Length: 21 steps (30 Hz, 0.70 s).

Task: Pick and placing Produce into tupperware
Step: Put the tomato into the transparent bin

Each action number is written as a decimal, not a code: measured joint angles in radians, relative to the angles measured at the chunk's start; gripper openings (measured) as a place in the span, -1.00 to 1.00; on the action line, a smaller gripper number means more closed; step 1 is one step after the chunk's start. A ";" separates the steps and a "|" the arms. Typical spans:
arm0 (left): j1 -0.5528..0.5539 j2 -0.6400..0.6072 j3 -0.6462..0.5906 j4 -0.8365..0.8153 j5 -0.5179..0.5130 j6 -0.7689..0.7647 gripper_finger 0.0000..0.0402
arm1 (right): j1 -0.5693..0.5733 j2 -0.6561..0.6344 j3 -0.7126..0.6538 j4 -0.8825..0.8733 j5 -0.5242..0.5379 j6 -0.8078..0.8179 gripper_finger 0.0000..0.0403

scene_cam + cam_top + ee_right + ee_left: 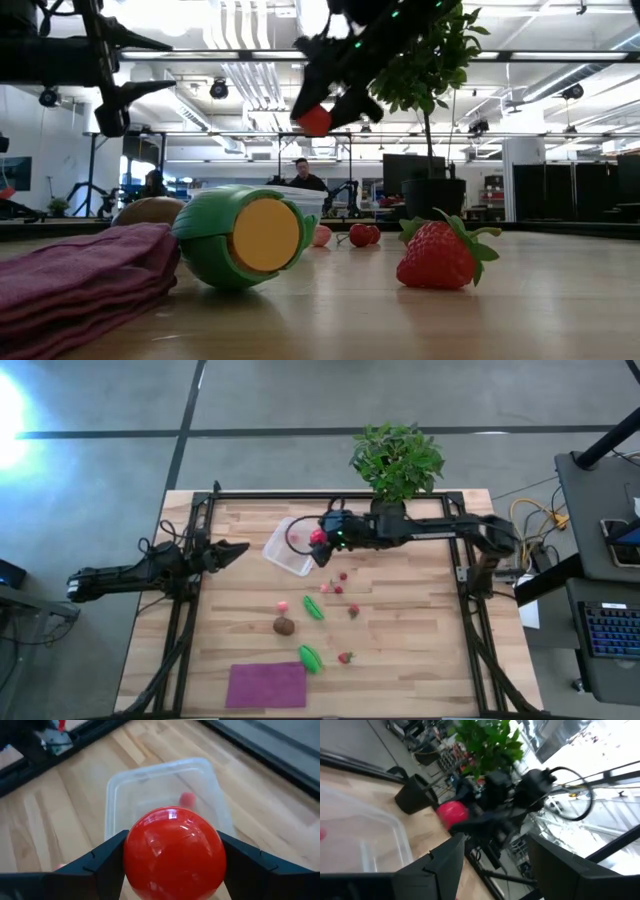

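Note:
My right gripper is shut on the red ball, in the air just off the right edge of the clear tupperware, which rests flat on the table with a small pink bit inside. Two green pieces, a brown oval, a pink bit and small red strawberries lie on the table nearer the front. My left gripper is open at the table's left edge, pointing toward the tub. My right gripper pinches the red ball between its two fingers, one on each side of its middle. The fingers come level from the table's right side, slanting down. The ball is lifted clear, above the table.
A potted plant stands at the table's far edge behind my right arm. A folded purple cloth lies at the near edge. Dark frame rails run along the left, right and far sides. A person sits in the room beyond.

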 joint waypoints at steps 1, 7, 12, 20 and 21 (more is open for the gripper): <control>0.000 0.001 0.000 0.015 0.000 0.000 0.00 | -0.003 0.025 0.020 -0.004 -0.009 0.000 0.30; 0.000 0.000 0.001 0.039 0.000 0.000 0.00 | -0.015 0.164 0.181 -0.011 -0.035 -0.079 0.30; 0.000 0.000 0.000 0.039 0.000 0.000 0.00 | -0.038 0.313 0.319 -0.108 -0.047 -0.128 0.30; 0.000 -0.009 0.001 0.042 0.003 0.000 0.00 | -0.041 0.461 0.437 -0.248 -0.060 -0.131 0.30; 0.000 -0.010 0.001 0.042 0.004 0.000 0.00 | -0.040 0.465 0.444 -0.245 -0.062 -0.131 0.30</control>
